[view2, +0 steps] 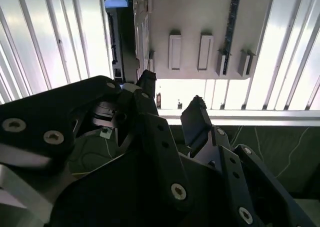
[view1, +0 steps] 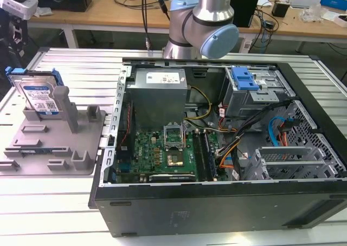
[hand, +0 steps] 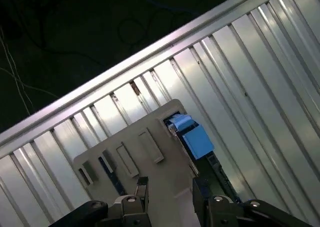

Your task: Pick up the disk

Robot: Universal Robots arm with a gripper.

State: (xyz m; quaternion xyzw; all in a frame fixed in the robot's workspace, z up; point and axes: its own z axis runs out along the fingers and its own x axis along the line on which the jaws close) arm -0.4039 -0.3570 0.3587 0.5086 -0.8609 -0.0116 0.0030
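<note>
Exterior view first: the disk (view1: 38, 97) stands on edge in the grey fixture (view1: 59, 148) at the exterior view's left, on the ribbed table (view1: 65, 213), well apart from the open computer case (view1: 217, 148); the arm (view1: 201, 24) rises at the far side behind the case. My worry here is the upright post (view1: 63, 108) just beside the disk; a finger coming down on the wrong side could jam on it, or tip the disk out of its slot.

Second wrist view: the fingers (view2: 146, 82) are spread wide, nothing between them, touching nothing; the disk (view2: 125, 42) shows edge-on beyond the tips, blue frame (view2: 116, 2) at its far end. It's a thin target from here, and it seems to line up more with one finger than with the gap; I reckon a straight approach would land a fingertip on the edge rather than straddle it.

First wrist view: fingers (hand: 142, 187) released and empty, above the fixture (hand: 135, 152); the blue frame (hand: 195, 139) again sits nearer one finger's line, so misalignment looks like the main risk.
</note>
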